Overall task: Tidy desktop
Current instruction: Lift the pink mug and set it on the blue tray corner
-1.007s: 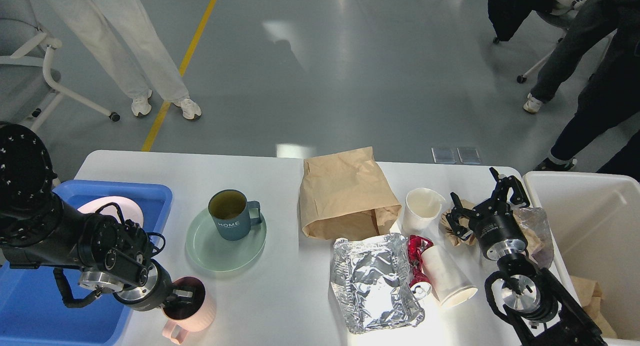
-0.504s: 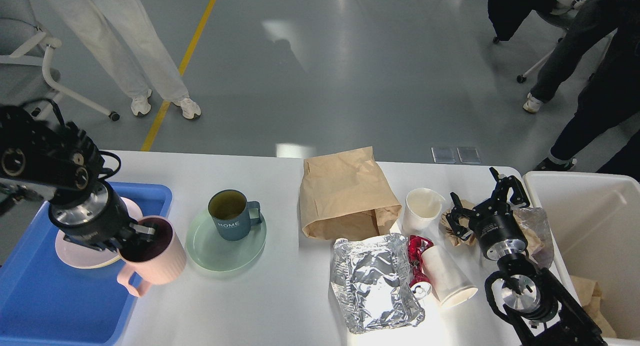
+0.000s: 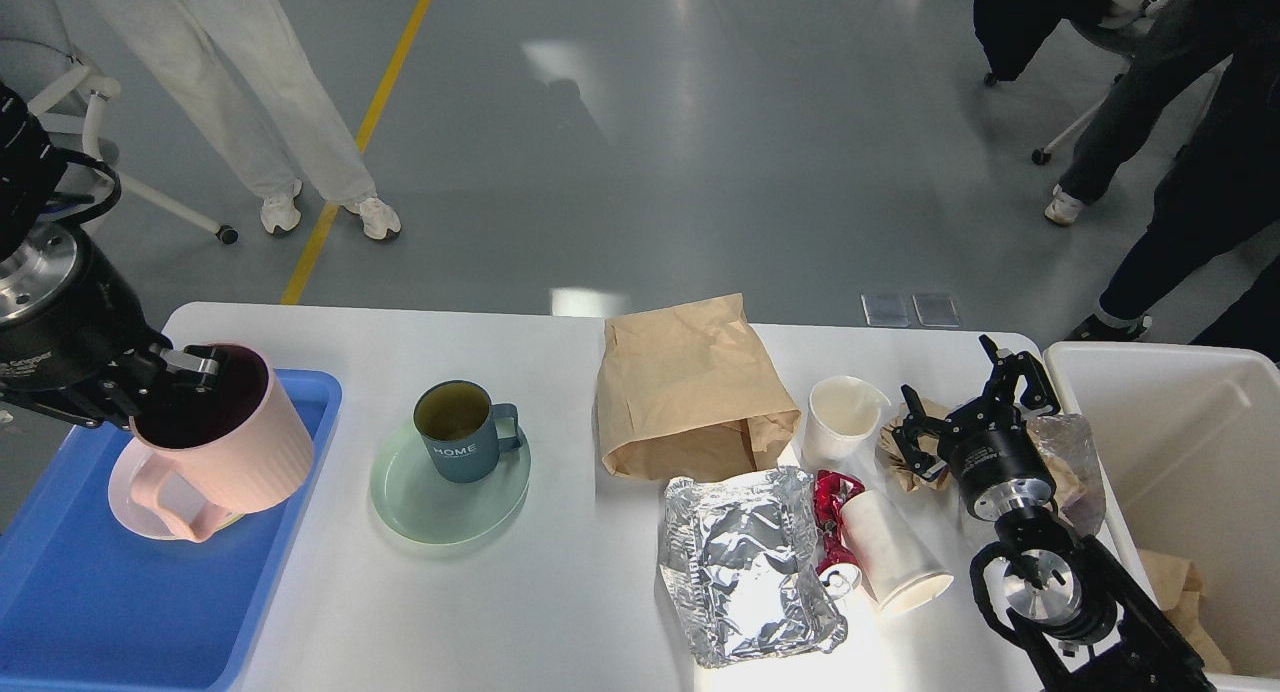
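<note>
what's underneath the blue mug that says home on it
A pale green plate lies under the blue mug, itself resting on the white desktop. The plate's middle is covered by the mug.

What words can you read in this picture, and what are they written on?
"HOME": white letters on the side of the blue mug, which stands on the green plate.
There is small white print on the left arm's black wrist, beside the pink mug, too small to read.
The crushed red can shows no readable words.
Nothing else carries text I can read.
</note>
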Tool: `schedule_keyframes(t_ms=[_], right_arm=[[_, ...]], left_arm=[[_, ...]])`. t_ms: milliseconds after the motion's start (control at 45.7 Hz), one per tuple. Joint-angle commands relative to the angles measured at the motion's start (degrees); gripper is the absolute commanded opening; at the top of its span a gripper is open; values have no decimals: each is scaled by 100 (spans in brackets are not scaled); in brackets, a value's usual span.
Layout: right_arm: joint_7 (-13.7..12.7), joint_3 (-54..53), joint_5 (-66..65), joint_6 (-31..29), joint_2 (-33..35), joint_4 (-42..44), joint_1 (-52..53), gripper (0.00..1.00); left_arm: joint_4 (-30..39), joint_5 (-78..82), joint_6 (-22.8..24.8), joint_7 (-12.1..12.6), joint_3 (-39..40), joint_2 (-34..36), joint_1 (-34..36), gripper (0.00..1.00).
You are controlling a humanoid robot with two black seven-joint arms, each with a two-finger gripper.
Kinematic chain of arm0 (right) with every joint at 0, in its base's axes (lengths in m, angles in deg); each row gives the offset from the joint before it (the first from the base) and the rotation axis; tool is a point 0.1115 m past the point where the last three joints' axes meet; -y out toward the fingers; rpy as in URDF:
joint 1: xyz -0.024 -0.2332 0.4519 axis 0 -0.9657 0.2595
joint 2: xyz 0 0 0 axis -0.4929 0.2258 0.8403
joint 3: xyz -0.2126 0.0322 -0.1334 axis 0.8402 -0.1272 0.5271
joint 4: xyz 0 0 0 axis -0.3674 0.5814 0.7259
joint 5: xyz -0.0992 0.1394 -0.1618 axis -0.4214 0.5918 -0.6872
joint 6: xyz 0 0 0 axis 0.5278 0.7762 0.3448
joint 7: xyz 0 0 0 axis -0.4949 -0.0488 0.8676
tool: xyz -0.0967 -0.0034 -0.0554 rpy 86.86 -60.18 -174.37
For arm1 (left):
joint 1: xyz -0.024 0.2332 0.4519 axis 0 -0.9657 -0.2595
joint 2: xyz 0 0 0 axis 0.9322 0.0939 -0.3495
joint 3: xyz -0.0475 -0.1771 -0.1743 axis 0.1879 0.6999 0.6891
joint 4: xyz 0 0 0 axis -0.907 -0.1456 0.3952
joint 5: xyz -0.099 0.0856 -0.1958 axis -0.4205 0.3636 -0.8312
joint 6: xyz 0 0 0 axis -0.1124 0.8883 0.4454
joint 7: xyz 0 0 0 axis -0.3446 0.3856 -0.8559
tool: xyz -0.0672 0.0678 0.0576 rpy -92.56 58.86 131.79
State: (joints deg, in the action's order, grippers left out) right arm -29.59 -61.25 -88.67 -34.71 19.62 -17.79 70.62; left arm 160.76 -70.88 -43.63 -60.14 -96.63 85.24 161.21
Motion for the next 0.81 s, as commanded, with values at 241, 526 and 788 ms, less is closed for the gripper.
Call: schedule_keyframes(t_ms=[241,526,788], right_arm=[[0,-4,1,-1,0,0,4,100],[0,-4,1,-1,0,0,4,100],[0,-4,1,-1,0,0,4,100]], left_arm=[[-3210,2256,-277,-784,978,2517,-3449,0],[-5786,2696,-444,-801,3967,2473,-7318,0],[-6569,2801,-541,-731,4496,2051,-8163,0]])
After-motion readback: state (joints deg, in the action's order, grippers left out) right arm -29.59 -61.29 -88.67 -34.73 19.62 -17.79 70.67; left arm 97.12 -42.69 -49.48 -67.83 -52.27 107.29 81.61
